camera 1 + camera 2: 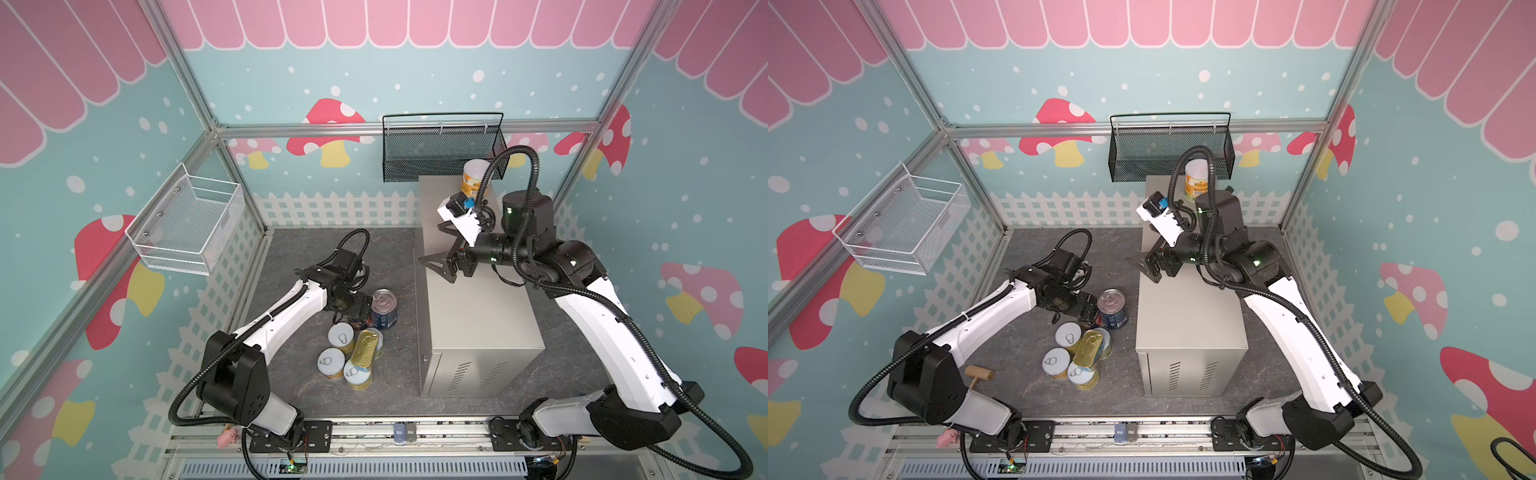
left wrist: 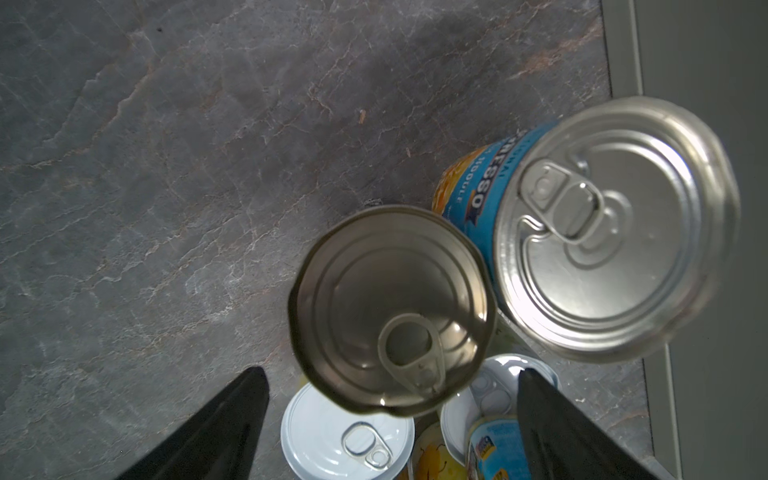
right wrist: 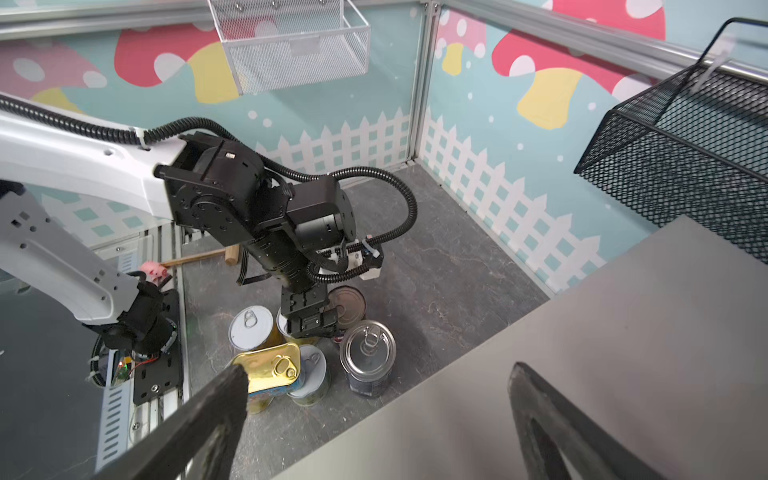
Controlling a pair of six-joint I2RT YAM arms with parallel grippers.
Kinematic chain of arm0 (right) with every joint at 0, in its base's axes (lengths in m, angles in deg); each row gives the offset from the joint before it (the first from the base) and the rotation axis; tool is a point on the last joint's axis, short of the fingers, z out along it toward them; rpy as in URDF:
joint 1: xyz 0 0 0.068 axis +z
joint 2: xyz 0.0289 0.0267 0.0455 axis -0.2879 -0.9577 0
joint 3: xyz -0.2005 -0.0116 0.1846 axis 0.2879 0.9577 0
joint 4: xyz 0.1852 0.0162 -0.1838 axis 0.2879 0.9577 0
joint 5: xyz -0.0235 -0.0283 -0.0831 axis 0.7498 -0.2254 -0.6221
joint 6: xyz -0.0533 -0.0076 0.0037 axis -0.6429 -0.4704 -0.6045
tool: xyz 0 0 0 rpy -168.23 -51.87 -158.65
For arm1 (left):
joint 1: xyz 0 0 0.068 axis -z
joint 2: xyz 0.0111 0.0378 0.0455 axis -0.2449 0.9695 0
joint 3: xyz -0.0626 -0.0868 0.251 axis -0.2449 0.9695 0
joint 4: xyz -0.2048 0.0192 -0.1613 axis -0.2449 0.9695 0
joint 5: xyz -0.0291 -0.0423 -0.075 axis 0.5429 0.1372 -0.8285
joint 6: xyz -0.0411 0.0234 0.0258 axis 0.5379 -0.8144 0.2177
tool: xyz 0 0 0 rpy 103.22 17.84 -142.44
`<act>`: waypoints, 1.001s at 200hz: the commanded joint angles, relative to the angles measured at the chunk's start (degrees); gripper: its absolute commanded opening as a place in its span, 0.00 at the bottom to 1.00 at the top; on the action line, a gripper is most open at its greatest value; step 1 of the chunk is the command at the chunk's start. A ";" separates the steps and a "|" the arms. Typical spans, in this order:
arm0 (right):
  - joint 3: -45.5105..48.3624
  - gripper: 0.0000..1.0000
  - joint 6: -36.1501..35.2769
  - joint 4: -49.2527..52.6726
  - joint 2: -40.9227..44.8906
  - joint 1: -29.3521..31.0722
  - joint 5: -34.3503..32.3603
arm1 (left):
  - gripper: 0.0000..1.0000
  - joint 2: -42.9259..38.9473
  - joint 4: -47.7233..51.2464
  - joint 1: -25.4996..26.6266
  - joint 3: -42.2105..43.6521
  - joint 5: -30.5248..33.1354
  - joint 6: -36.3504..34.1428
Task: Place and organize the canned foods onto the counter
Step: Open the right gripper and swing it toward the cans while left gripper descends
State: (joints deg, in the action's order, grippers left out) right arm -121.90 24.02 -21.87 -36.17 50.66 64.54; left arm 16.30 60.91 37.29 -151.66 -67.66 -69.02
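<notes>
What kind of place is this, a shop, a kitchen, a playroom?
Most likely a robot test booth dressed as a pretend pantry, not a real room: cartoon mushroom walls on an aluminium frame, a left arm and a right arm bolted to a rail, and tins beside a metal cabinet.

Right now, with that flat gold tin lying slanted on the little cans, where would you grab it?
Probably by its two long edges, coming down from above. The gold tin is narrow across and lies tilted on the yellow cans, so its top is clear; tilt the jaws to match.
</notes>
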 commanded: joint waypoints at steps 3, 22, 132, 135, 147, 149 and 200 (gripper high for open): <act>-4.24 0.99 -2.55 6.47 -2.48 2.88 -3.95 | 0.93 0.88 -1.08 -1.53 -1.81 1.03 -0.59; -5.69 1.00 -2.68 7.13 -3.48 4.65 -5.29 | 0.93 1.31 -1.78 -2.66 -1.92 0.29 -0.49; -6.81 0.99 -3.84 7.15 -5.44 8.68 -6.84 | 0.91 5.56 -1.33 -3.26 -5.66 -0.87 -0.68; -6.82 0.99 -3.84 7.17 -5.48 8.69 -6.88 | 0.91 5.51 -1.33 -3.25 -5.61 -0.76 -0.71; -6.78 1.00 -3.85 7.13 -5.39 8.95 -7.15 | 0.91 5.46 -1.35 -3.25 -5.41 -0.80 -0.68; -6.79 0.99 -3.84 7.12 -5.35 8.96 -7.22 | 0.91 5.42 -1.35 -3.25 -5.39 -0.85 -0.72; -6.98 0.99 -3.81 7.07 -5.49 9.83 -7.22 | 0.89 6.11 -1.53 -2.89 -4.71 0.42 0.34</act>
State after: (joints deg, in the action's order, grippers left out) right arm -127.26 21.62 -15.62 -41.52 59.67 57.24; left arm 21.66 59.62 34.45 -156.95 -68.17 -69.09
